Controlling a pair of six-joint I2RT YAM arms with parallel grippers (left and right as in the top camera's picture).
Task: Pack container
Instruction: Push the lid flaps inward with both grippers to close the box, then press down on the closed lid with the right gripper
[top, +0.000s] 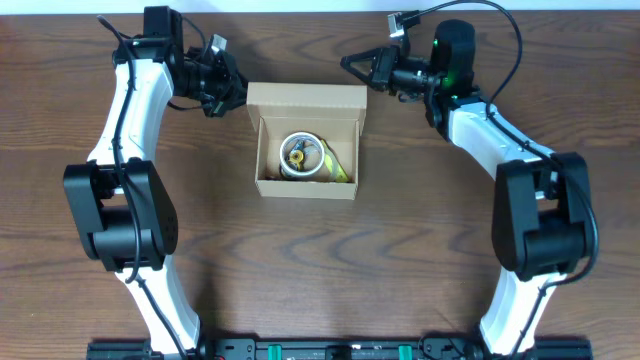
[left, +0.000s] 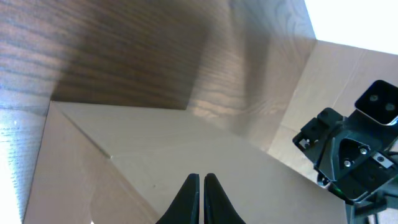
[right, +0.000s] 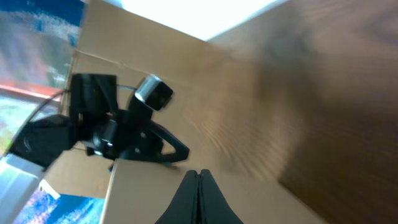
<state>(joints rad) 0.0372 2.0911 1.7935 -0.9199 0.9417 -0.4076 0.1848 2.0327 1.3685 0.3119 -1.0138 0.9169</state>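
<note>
Open brown cardboard container sits at mid-desk between the two arms, mouth facing up. Its long axis runs left to right across the dark wood desk, turned slightly off square. The lid flap is hinged on the far long side and stands raised, roughly upright. Inside lie a white roll of tape, near the middle, and a yellow item against the right-hand wall; what the yellow item is cannot be made out.

The left gripper hangs just beside the flap's left end, near the box's far-left corner. Its wrist camera shows the jaws pressed together with only a sliver between them, nothing held, and pale cardboard filling the view beneath them. The right gripper hovers near the flap's far-right corner. Its own camera likewise shows the jaws closed tip to tip and empty. Whether either gripper touches the cardboard cannot be told from these views.
</note>
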